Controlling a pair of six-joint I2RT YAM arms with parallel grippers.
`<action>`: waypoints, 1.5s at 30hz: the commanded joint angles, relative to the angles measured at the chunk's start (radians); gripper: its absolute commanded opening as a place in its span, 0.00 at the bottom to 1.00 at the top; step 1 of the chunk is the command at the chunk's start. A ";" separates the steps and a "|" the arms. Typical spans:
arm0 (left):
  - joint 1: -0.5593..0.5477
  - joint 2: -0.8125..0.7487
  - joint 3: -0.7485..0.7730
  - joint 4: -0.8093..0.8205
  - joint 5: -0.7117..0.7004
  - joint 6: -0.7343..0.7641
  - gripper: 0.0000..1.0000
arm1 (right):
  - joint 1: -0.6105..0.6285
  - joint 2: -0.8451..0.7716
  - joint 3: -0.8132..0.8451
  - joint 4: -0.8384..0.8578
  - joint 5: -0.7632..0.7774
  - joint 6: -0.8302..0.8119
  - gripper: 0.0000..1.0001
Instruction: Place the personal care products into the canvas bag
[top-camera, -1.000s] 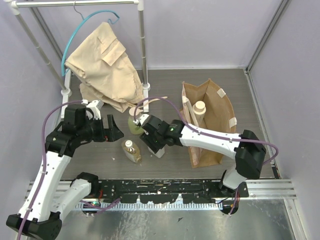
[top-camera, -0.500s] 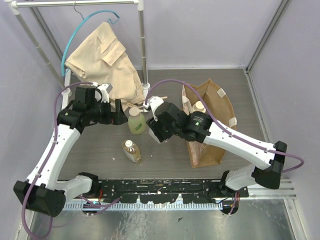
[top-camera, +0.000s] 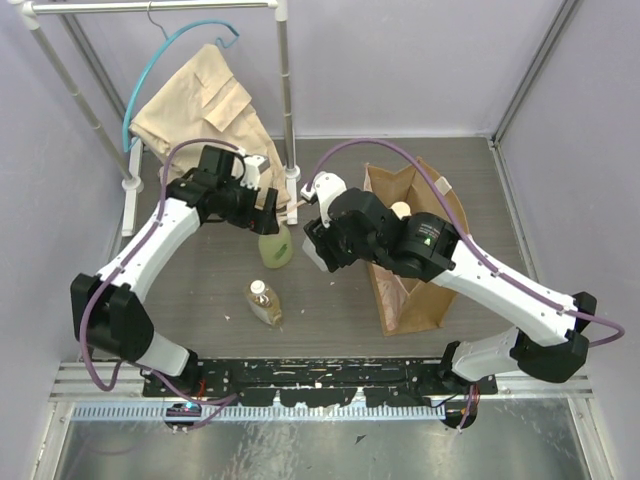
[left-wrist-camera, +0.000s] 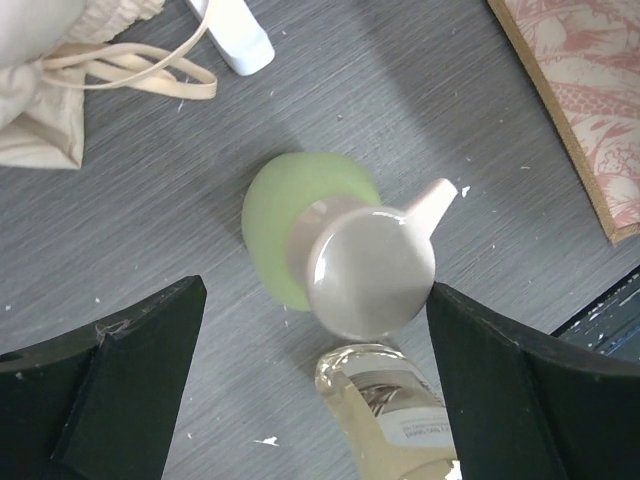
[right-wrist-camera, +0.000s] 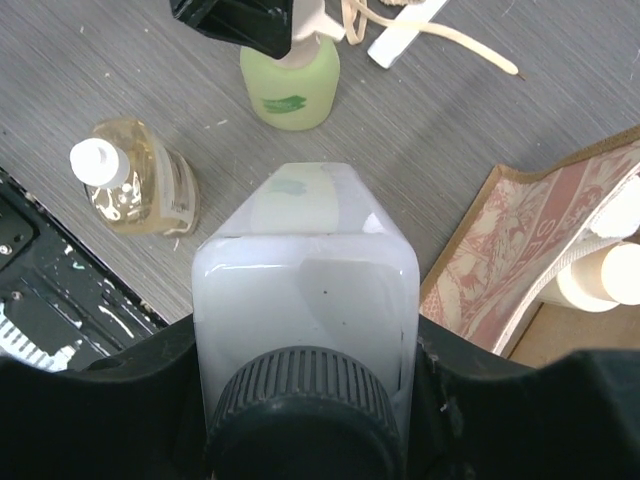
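Squarely over bottle (left-wrist-camera: 285, 225), left end effector (left-wrist-camera: 315, 290)

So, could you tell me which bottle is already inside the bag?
The cream round-capped bottle, inside the canvas bag; the other three are outside it.

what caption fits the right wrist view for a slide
Right end effector clamps the white black-capped bottle, canvas bag at the image's right edge.

A robotics lab cell: 2 white arms (top-camera: 140, 255) bolted to a black rail (top-camera: 320, 375) at a grey desk (top-camera: 200, 310), plain lilac panels (top-camera: 400, 60) around, a staged clothes rail (top-camera: 285, 90).
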 joint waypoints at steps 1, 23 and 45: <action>-0.016 0.062 0.047 0.004 -0.016 0.042 0.98 | 0.002 -0.086 0.065 0.079 0.058 -0.006 0.01; -0.017 0.159 0.065 0.011 0.085 0.034 0.95 | 0.001 -0.104 0.058 0.051 0.155 -0.023 0.01; -0.019 0.141 0.019 -0.003 0.036 0.022 0.34 | -0.414 -0.019 0.363 -0.011 0.130 -0.161 0.01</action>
